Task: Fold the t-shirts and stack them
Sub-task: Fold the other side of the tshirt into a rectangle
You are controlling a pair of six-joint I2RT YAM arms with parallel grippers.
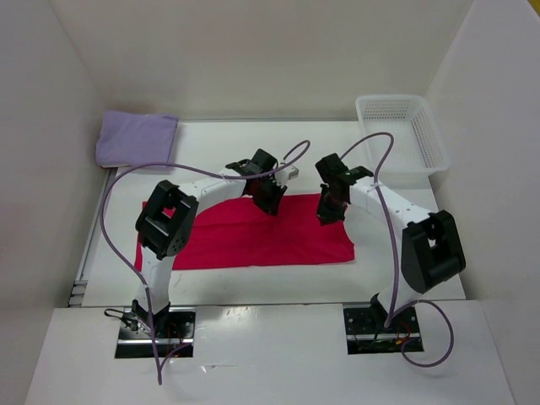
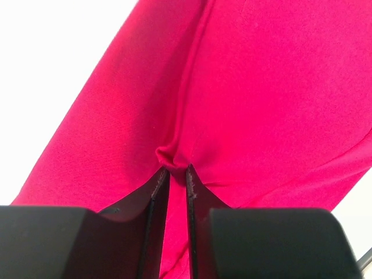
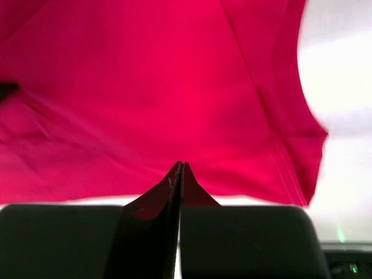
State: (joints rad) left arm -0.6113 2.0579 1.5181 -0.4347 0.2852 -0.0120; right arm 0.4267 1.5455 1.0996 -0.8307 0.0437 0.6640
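**Red t-shirt going under the fold, one lavender shirt already set aside**

The left hand [image 2: 174,170] is pinching a small pucker of the red t-shirt [image 1: 253,240]. Its fingers are standing nearly together, with cloth showing in the narrow gap between them. The right hand [image 3: 180,167] is pressing its fingers fully closed over the same shirt's right portion. Whether any cloth is caught between them cannot be told from its own camera. Both hands are working along the shirt's far edge, the left near the middle and the right towards the right end.

The shirt is lying spread wide across the middle of the white bench [image 1: 253,285], mostly flat. Faint creases are running through it, and a hemmed edge is showing at its right corner. It is looking like a soft, thin knit that will sag and drag when lifted.

At the far left corner a lavender t-shirt [image 1: 135,139] is sitting as a neat folded square, apparently the start of the stack. A white mesh basket [image 1: 432,143] is standing at the far right. No other shirts are showing, so the red one's folding and stacking appear to be what is left.
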